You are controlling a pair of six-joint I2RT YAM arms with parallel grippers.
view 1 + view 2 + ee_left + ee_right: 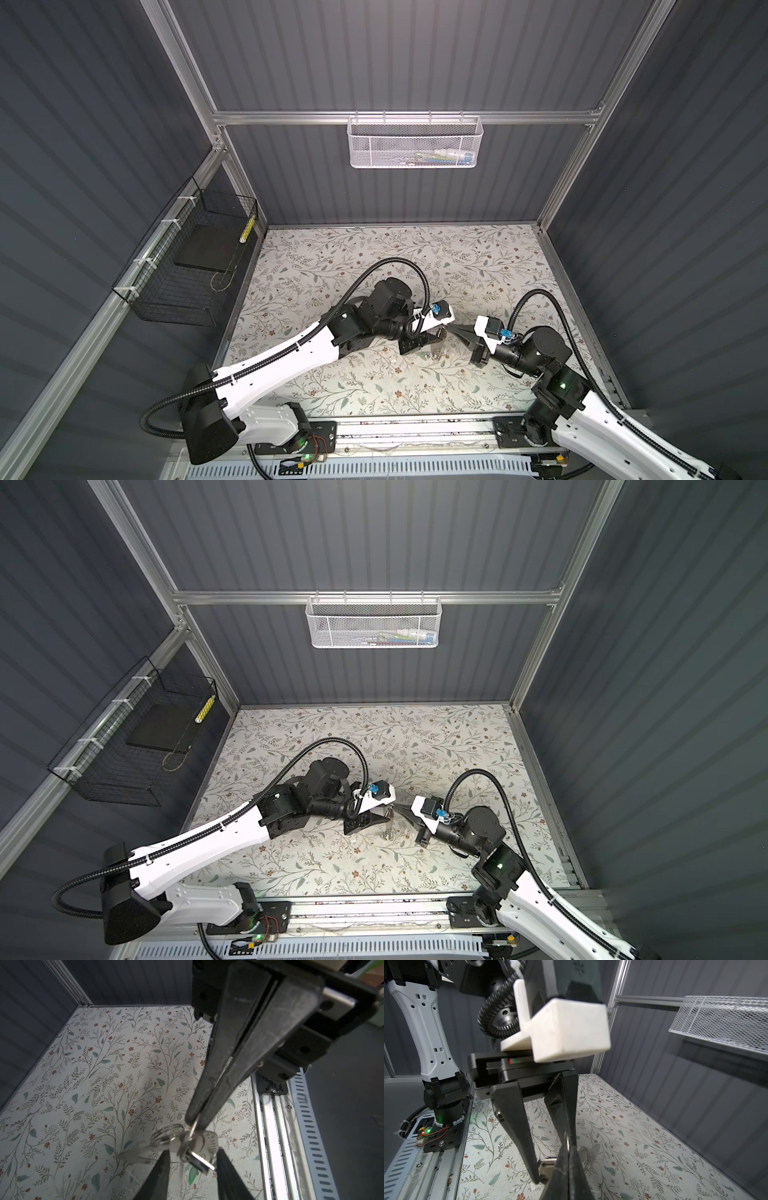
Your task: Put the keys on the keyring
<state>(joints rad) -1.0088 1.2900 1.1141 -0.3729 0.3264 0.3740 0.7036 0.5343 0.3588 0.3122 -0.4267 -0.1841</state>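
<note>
Your right gripper point(195, 1121) has its fingers clenched on a thin wire keyring point(192, 1129), holding it up over the floral table point(374, 270), right of centre and toward the near side. The silver keys point(195, 1152) hang from it in a tight bunch. In both top views the bunch dangles below the two grippers' tips. Your left gripper point(193, 1150) is released: its fingers point(162, 1167) stand apart on either side of the bunch. One tip sits just beside a key, and a clear gap shows at the other.
</note>
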